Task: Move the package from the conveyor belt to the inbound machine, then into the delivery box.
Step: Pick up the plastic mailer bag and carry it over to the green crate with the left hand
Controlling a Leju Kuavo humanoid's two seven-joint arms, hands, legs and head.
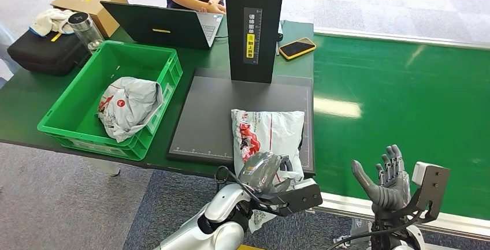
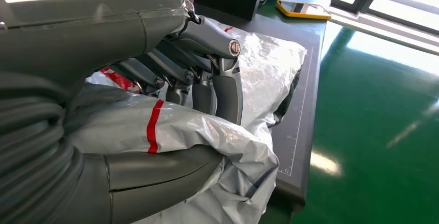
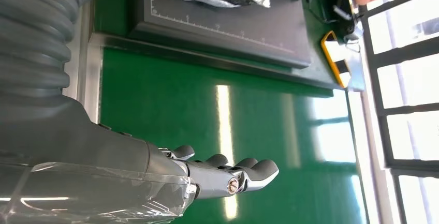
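Head view: the package (image 1: 267,137) lies on the dark plate of the inbound machine (image 1: 208,117), near edge overhanging; the left robot hand (image 1: 267,172) sits on it. Left wrist view: fingers (image 2: 228,92) clamp the package. Right wrist view: the right robot hand (image 3: 228,175) is spread, empty, above the conveyor belt (image 3: 207,110). Next move, I judge: lift and carry to the delivery box (image 1: 69,117)

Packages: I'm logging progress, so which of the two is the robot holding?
The white package on the dark platform, gripped by the left hand. The other lies in the green crate.
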